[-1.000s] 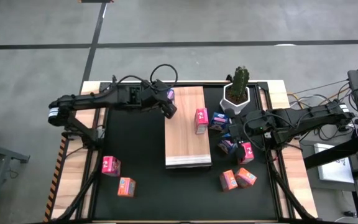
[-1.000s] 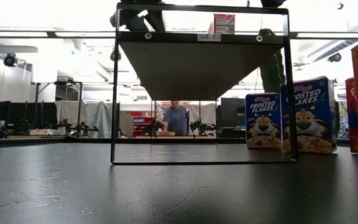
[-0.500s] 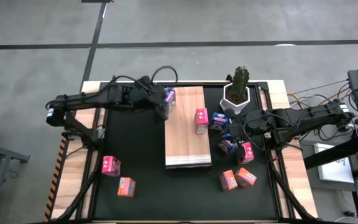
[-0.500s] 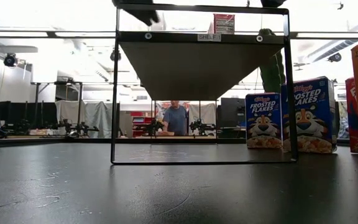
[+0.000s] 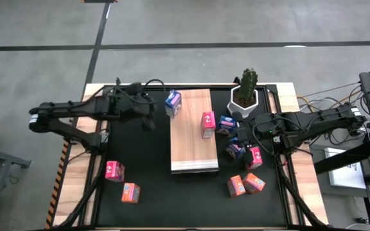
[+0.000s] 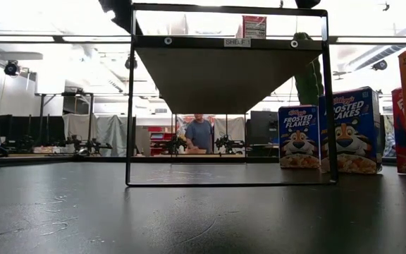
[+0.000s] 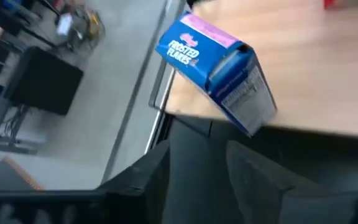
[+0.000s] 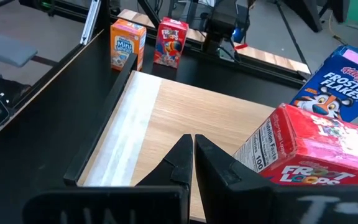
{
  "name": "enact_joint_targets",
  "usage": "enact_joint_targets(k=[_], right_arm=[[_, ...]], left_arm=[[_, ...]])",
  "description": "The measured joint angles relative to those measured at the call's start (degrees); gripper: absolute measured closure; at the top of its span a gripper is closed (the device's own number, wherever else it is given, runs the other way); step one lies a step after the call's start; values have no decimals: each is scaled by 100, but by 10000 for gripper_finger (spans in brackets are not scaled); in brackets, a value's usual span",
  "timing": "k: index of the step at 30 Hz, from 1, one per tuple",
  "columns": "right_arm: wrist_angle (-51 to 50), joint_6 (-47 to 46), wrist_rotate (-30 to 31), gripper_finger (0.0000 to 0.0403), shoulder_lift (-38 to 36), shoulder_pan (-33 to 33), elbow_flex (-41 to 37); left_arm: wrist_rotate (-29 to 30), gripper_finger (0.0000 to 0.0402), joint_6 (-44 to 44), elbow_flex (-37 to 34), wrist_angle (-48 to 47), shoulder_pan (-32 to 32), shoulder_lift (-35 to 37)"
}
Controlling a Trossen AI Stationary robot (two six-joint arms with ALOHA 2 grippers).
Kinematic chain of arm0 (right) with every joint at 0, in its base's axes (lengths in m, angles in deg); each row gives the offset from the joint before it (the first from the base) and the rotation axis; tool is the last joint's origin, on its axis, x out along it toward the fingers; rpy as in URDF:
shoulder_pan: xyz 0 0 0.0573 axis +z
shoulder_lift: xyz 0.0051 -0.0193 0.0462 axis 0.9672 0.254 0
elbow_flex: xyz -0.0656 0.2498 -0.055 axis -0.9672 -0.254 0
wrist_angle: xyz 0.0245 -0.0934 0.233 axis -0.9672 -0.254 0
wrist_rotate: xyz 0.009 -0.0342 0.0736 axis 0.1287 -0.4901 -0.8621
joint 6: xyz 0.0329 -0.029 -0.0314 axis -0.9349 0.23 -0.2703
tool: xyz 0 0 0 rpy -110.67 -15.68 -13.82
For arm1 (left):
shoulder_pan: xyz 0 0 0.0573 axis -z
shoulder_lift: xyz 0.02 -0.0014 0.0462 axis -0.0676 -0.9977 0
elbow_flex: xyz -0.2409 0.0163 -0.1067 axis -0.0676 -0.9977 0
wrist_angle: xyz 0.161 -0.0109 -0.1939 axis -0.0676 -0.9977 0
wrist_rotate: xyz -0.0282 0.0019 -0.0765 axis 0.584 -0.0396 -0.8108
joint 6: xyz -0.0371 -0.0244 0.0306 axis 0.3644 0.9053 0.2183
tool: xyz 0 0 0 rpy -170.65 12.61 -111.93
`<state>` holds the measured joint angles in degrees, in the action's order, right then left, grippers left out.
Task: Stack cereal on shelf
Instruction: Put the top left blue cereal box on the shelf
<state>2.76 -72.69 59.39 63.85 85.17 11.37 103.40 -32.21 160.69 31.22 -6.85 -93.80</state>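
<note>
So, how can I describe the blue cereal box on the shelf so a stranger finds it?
Find the wooden shelf in the table's middle. At its far left corner stands a blue Frosted Flakes box, tilted. The only other box on the board is pink-red.

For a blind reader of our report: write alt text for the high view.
A wooden shelf lies on a black mat, carrying a blue cereal box at its far left corner and a pink-red box. The left claw sits just left of it; more boxes and a cactus surround it.
</note>
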Motion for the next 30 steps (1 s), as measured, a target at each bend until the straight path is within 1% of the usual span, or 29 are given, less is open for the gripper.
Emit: enact_joint_targets(k=[4,8,12,15,20,23,27,30], right_arm=[[12,-25,0,394,0,0,0],[20,-52,-2,394,0,0,0],[47,-110,-2,394,0,0,0],[128,-109,-2,394,0,0,0],[247,-103,-2,394,0,0,0],[295,-105,-2,394,0,-2,0],[356,-105,-2,394,2,-2,0],[473,-176,-2,394,2,-2,0]], left_arm=[[30,326,-399,-1181,1503,-136,479],[24,366,-529,-2162,2902,-298,690],[-141,394,-531,-2879,4189,-329,718],[-230,399,-534,-3271,4856,-323,599],[-238,401,-659,-3541,5948,-332,258],[-389,401,-680,-3559,6483,-367,-42],[-480,401,-678,-3373,6651,-390,-493],[-315,401,-678,-3119,6584,-388,-725]])
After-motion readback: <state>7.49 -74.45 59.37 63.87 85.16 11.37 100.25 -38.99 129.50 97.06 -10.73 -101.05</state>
